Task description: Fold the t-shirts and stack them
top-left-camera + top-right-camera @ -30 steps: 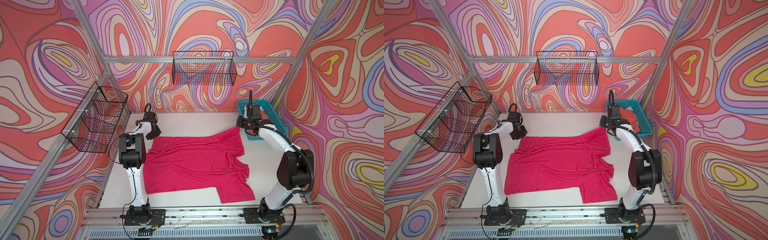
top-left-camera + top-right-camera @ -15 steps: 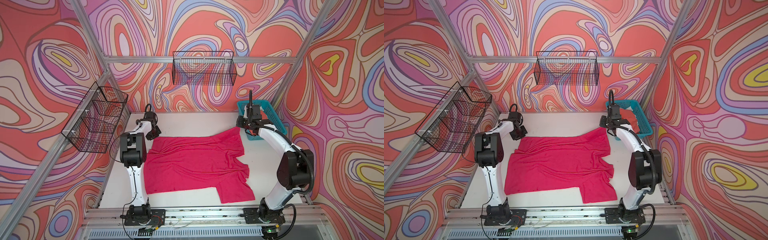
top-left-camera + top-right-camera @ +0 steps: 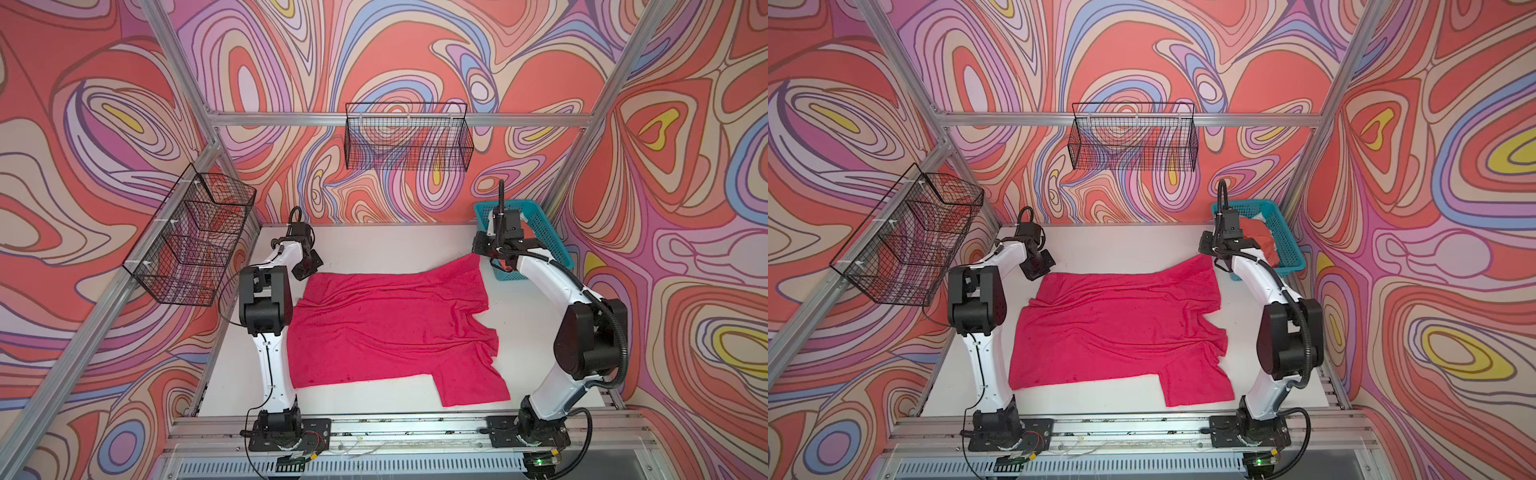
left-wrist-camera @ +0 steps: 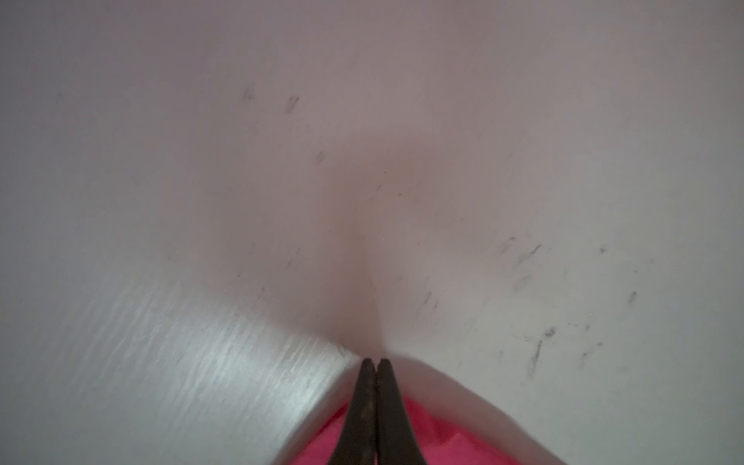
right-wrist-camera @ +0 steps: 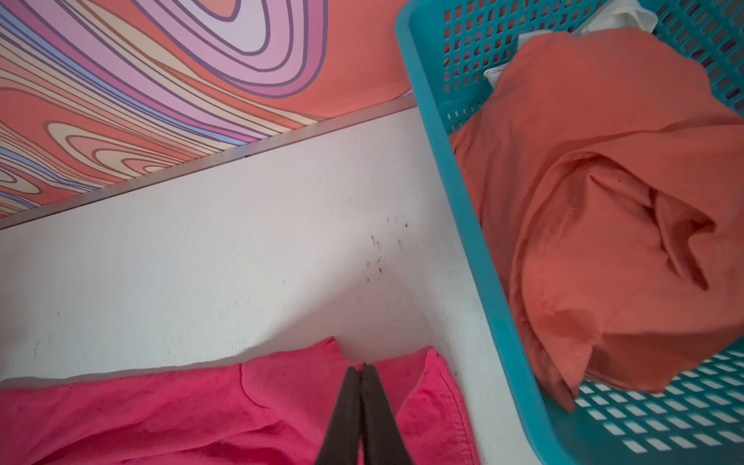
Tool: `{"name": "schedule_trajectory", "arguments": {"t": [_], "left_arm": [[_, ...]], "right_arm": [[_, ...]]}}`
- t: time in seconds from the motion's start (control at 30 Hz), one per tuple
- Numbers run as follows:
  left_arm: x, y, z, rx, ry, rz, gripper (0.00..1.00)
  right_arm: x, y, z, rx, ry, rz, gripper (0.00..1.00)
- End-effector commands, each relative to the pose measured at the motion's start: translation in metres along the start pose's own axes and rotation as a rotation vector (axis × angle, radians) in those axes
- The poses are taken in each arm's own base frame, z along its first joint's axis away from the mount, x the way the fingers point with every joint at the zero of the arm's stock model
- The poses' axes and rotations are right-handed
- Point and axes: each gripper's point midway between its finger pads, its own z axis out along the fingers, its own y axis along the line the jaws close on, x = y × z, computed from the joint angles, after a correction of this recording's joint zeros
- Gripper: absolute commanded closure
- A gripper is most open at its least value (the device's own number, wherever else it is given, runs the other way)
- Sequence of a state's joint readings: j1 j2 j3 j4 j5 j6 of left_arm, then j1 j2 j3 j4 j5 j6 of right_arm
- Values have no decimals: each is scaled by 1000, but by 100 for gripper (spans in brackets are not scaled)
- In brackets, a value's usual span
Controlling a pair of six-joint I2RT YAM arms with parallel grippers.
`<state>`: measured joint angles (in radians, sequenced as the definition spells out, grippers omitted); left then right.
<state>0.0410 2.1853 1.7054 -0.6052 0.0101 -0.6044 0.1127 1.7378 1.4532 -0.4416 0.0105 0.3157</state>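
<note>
Magenta t-shirt (image 3: 390, 332) flat; left tool (image 4: 375, 361) low, right tool (image 5: 361, 366) raised, both clamped on far corners

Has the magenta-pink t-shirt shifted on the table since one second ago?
No. The magenta-pink t-shirt lies where it lay: in both top views its far corner still sits beside the teal basket.

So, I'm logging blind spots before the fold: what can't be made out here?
Left wrist view: whether the shut left gripper pinches the pink t-shirt; frame edge cuts it off, blurred.
Right wrist view: the white item in the teal basket, buried under the orange t-shirt.
Both top views: either grip, hidden by the wrists.
</note>
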Motion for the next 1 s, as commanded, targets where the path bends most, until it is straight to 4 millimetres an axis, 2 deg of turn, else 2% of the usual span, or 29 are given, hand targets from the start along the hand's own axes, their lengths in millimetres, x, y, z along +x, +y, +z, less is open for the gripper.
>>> {"name": "schedule_trajectory", "arguments": {"t": [0.0, 0.07, 0.13, 0.27, 0.33, 0.5, 0.7, 0.83, 0.97], "left_arm": [[-38, -22, -59, 107, -140, -45, 100], [-54, -28, -78, 135, -199, -54, 100], [-68, -34, -94, 165, -242, -67, 100], [-88, -42, -108, 211, -291, -88, 100], [-94, -45, -109, 226, -296, -97, 100], [-106, -43, -110, 245, -328, -135, 100], [-109, -43, -100, 256, -309, -141, 100], [-105, -42, -93, 253, -295, -140, 100], [-94, -36, -84, 249, -267, -138, 100]], "right_arm": [[-27, 15, -5, -45, -71, -4, 100], [-42, 19, -8, -56, -118, -7, 100], [-50, 21, 0, -61, -144, -9, 100], [-81, 29, 2, -71, -225, -15, 100], [-92, 33, 9, -75, -239, -21, 100], [-106, 35, 30, -61, -267, -32, 100], [-124, 36, 37, -50, -328, -40, 100], [-123, 39, 44, -62, -315, -35, 100], [-109, 41, 48, -99, -277, -13, 100]]}}
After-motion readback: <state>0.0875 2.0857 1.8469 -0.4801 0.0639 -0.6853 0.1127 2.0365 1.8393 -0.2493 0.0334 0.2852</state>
